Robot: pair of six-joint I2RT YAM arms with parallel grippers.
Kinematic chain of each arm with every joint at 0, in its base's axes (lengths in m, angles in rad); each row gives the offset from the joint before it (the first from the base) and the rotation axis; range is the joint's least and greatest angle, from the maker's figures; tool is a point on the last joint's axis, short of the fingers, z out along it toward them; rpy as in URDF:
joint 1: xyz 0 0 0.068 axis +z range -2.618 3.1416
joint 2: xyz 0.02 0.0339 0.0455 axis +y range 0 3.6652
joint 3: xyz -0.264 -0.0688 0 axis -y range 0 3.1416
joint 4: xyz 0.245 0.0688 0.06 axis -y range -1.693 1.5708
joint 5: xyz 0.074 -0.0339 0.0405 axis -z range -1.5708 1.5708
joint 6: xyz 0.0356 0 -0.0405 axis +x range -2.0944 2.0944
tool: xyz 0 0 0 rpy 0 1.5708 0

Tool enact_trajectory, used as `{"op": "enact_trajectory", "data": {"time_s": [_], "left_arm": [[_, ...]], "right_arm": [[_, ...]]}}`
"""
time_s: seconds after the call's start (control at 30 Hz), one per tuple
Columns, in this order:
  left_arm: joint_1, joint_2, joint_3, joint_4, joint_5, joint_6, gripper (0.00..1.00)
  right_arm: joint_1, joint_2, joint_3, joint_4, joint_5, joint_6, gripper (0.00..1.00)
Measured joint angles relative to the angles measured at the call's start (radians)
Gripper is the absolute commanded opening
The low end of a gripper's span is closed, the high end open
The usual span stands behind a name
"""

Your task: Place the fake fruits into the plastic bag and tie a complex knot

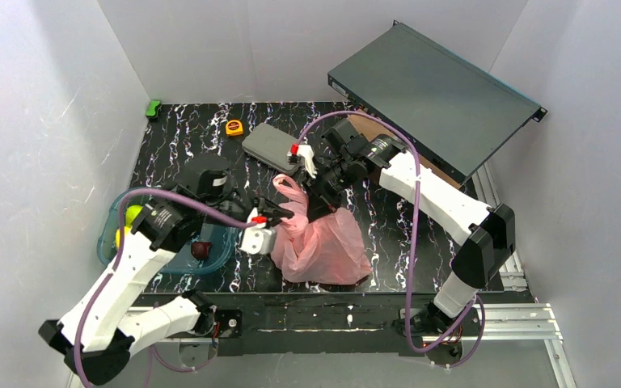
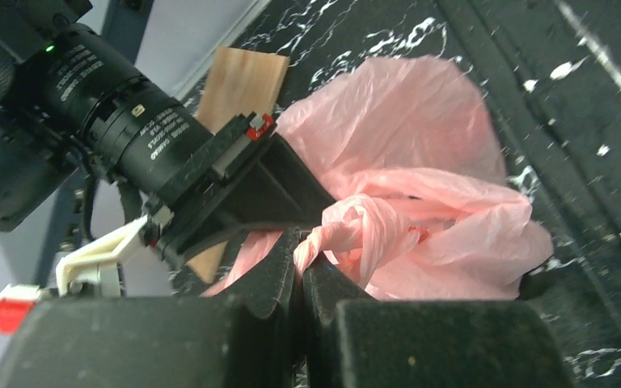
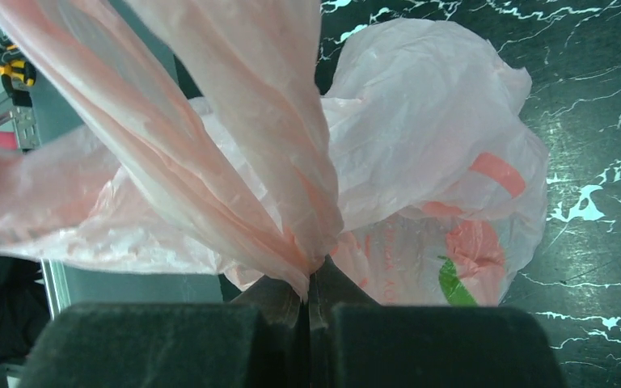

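The pink plastic bag (image 1: 327, 246) lies on the black marbled table, its handles pulled up between my grippers. My left gripper (image 1: 281, 213) is shut on a twisted strand of handle (image 2: 311, 246) right beside a bunched knot (image 2: 368, 226). My right gripper (image 1: 317, 204) is shut on another stretched handle strand (image 3: 291, 186), with the bag body (image 3: 437, 137) below it. Red and green shapes (image 3: 465, 259) show through the bag wall; I cannot tell whether they are print or fruit. Yellow-green fruits (image 1: 132, 215) and a dark maroon one (image 1: 200, 249) sit in the teal tub (image 1: 111, 212).
A flat dark grey case (image 1: 437, 89) leans at the back right over a wooden board (image 1: 369, 129). A grey box (image 1: 271, 148), a yellow tape measure (image 1: 234, 127) and a green toy car (image 1: 154, 108) lie behind the bag.
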Motion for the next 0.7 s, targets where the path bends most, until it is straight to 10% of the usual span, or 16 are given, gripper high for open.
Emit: {"op": "enact_trajectory", "data": {"time_s": [0.17, 0.7], "left_arm": [[-0.108, 0.114, 0.09, 0.035, -0.109, -0.252, 0.0], [-0.114, 0.115, 0.07, 0.07, -0.241, -0.397, 0.0]], "right_arm": [[0.0, -0.003, -0.01, -0.035, -0.021, -0.051, 0.05], [-0.132, -0.201, -0.216, -0.091, -0.075, -0.201, 0.98]]}}
